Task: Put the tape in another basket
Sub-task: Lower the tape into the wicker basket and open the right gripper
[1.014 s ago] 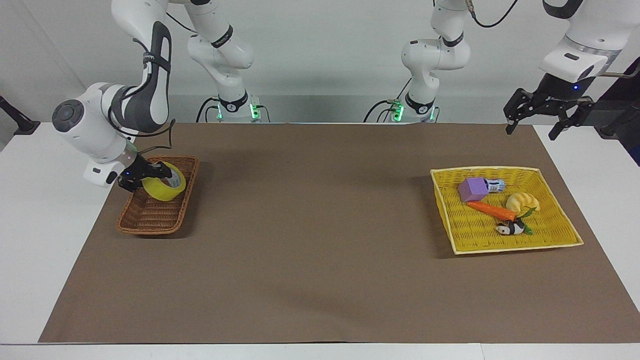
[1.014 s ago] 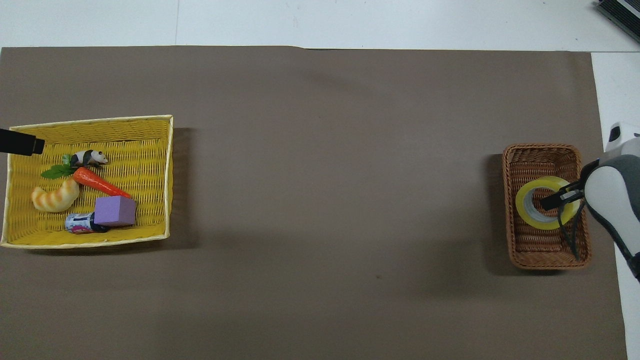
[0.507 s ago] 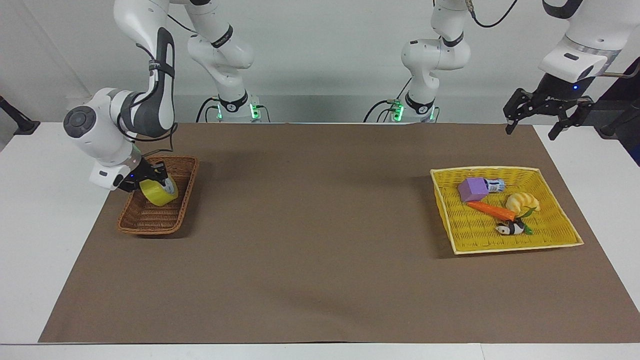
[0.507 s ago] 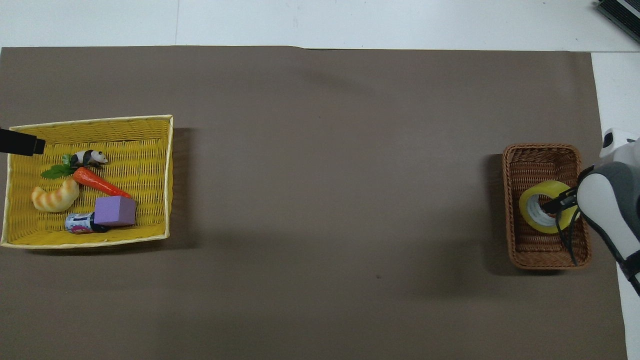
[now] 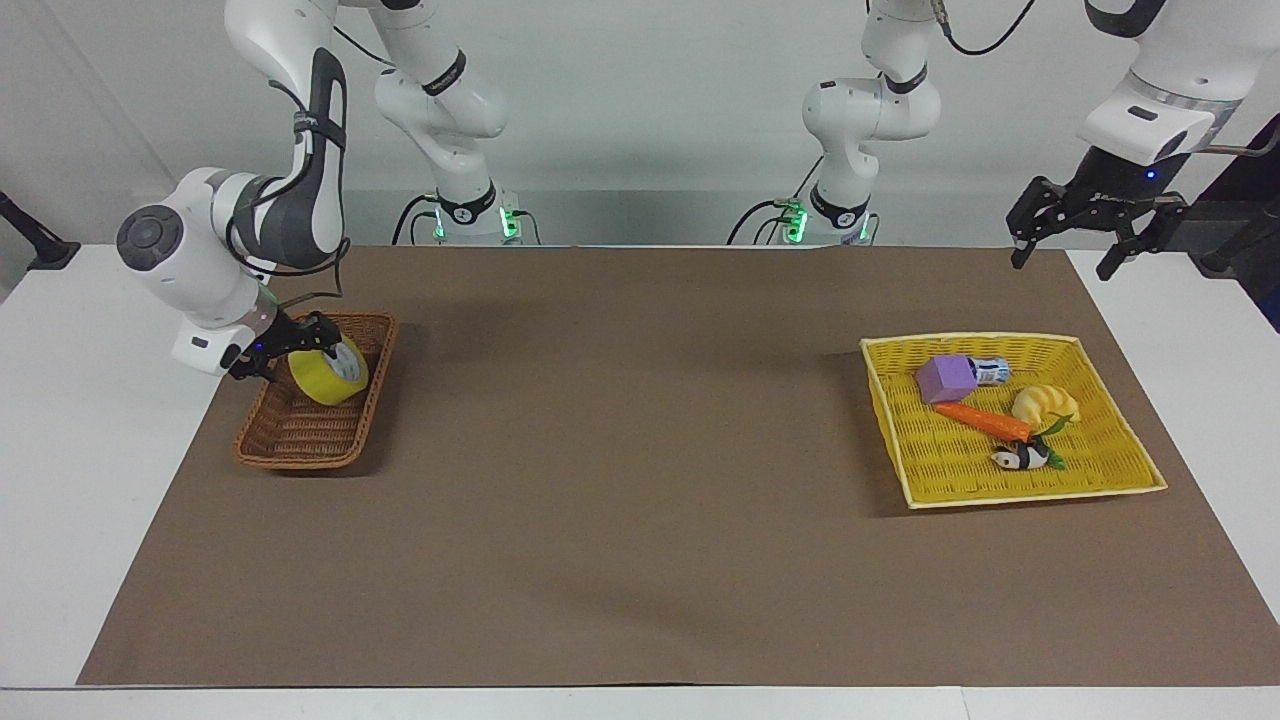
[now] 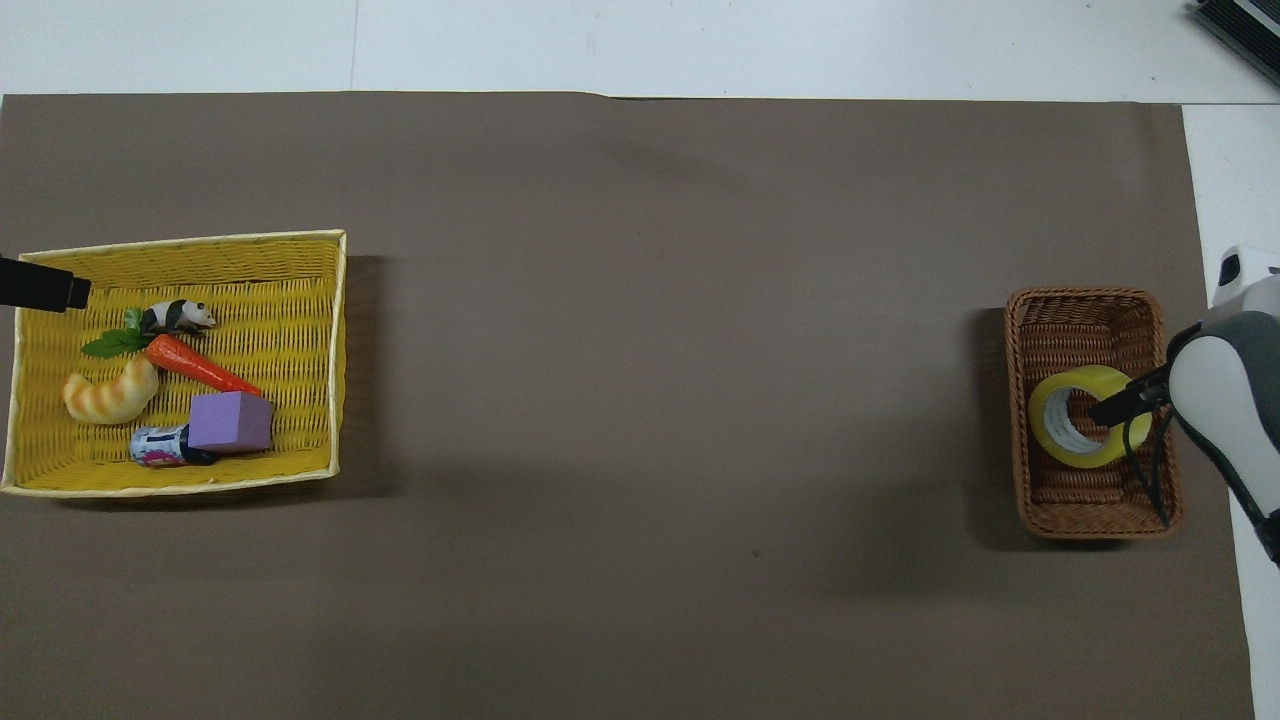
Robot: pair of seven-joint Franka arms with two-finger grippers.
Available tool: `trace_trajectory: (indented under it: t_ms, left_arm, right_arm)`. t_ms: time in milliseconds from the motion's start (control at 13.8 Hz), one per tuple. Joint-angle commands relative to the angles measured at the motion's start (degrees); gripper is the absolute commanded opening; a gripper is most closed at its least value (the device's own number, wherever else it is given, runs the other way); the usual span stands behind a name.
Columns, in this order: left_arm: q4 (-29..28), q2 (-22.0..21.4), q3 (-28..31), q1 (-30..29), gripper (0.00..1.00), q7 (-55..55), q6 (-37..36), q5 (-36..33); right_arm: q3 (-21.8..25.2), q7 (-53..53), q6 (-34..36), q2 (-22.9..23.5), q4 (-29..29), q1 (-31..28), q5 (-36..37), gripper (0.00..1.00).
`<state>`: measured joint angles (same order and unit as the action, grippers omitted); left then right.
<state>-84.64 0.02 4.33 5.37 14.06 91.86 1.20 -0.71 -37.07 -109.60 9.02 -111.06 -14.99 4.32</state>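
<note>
Brown matting [image 5: 640, 450] covers the white table where two Franka arms work. The left gripper [image 5: 1062, 262] waits high in the air over the yellow tray's half farther from the robots, at the left arm's end, its fingers spread wide and holding nothing. At the right arm's end, the right gripper [image 5: 285, 352] reaches down into the small brown wicker basket [image 5: 290, 440], meeting the yellow tape [image 5: 325, 378] in the basket's half nearer the robots. The roll stands tilted, its white core turned up and toward the middle of the table. Seen from overhead, one dark finger [image 6: 1112, 408] pokes into the core across the roll's outer rim, while the other is hidden under the arm; whether the fingers clamp the roll's wall or have let go cannot be told. Well apart, toward the left arm's end, the yellow woven tray [image 5: 950, 470] holds a small bottle [image 5: 992, 372] and a purple block [image 5: 945, 378] side by side nearest the robots, then a carrot [image 5: 985, 420] and a bread roll [image 5: 1045, 405], and farthest out a toy panda [image 5: 1020, 458].
</note>
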Motion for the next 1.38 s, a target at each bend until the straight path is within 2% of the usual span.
trace_trajectory:
  t_ms: [0, 145, 362, 725, 1159, 1304]
  left_arm:
    - [-1.6, -1.5, -0.4, -0.5, 1.0, 0.4, -0.4, -0.8]
    - [-1.6, -1.5, -0.4, -0.5, 1.0, 0.4, -0.4, -0.8]
    - [-1.5, -1.5, -0.4, -0.5, 1.0, 0.4, -0.4, -0.7]
    - [-1.6, -1.5, -0.4, -0.5, 1.0, 0.4, -0.4, -0.8]
    - [-1.6, -1.5, -0.4, -0.5, 1.0, 0.4, -0.4, -0.7]
    - [-1.5, -1.5, -0.4, -0.5, 1.0, 0.4, -0.4, -0.8]
  right_arm:
    - [-0.2, -1.2, -3.4, -1.8, -3.0, -0.9, 1.4, 1.0]
    - [-0.2, -1.2, -4.8, -1.6, -3.3, -1.0, 1.4, 1.0]
    - [-0.7, 0.2, -3.0, -0.2, 1.4, 0.8, 1.4, 1.0]
    - [-1.0, 13.9, -0.6, -1.0, 8.0, 7.1, 1.1, 1.0]
    - [-1.1, 37.6, 8.8, -9.5, 10.2, 12.7, 0.1, 1.0]
    - [-1.9, 40.8, 12.6, -9.9, 14.4, 12.7, 0.0, 1.0]
